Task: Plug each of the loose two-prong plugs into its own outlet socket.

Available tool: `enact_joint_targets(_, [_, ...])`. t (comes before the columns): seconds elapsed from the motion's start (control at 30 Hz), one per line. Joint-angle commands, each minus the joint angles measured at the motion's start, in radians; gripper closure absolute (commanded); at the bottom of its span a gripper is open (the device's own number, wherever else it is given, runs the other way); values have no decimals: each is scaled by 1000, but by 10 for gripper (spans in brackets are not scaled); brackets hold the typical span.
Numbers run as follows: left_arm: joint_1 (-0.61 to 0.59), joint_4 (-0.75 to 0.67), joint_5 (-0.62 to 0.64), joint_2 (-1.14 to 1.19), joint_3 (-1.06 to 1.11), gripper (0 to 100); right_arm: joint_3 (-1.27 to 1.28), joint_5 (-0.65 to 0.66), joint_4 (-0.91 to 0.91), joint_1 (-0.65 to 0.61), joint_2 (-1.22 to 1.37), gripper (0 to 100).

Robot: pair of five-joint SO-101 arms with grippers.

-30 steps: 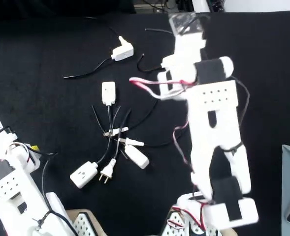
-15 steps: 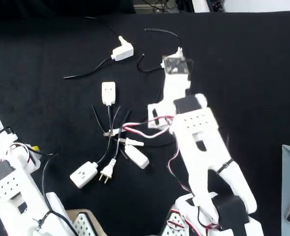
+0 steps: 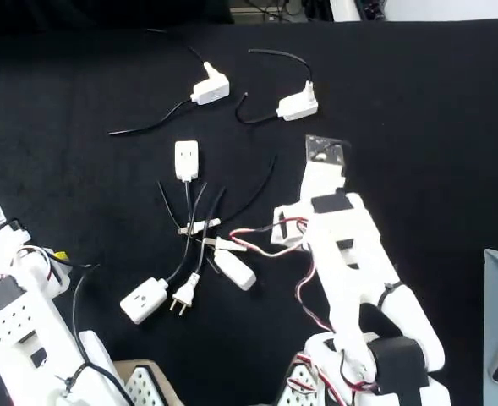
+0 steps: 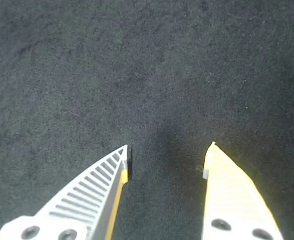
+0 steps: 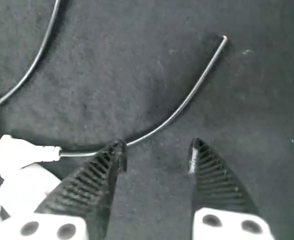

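One boxy white plug lies just beyond the right claw, seen from high. Left wrist view: left claw spread, ribbed wedge fingers over fuzzy black cloth. Right wrist view: right claw spread, thin curved wire just past its tips.

Robot lab bench: black-clothed table

Black cloth forms the ground. On it lie white plugs and white outlet sockets, each trailing thin black cords. My right arm is white with black bands and red-and-white wires. My right pincer has dark ribbed fingers. My left pincer has one white finger with grey stripes and a yellow edge; the other seems pale yellow.
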Motion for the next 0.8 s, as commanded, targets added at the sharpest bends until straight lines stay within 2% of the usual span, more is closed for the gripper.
enact_joint_targets(0.0, [2, -17, 2, -15, -8, 754, 31, -11, -123, 52, -33, 795])
enact_joint_targets(0.17, [4, -18, 2, -15, 1, 754, 35, -17, -153, 64, 12, 795])
enact_joint_targets(0.37, [4, -31, 2, -15, 7, 754, -64, -87, -161, 66, 214, 797])
enact_joint_targets(0.47, [4, -29, 0, -15, 7, 754, -114, -110, -163, 66, 309, 848])
enact_joint_targets(0.6, [4, -29, 0, -15, 7, 754, -179, -101, -160, 75, 372, 987])
enact_joint_targets(0.7, [4, -29, 0, -15, 7, 754, -186, -97, -163, 115, 354, 985])
enact_joint_targets(0.77, [4, -29, 0, -15, 8, 754, -186, -40, -167, 149, 323, 987])
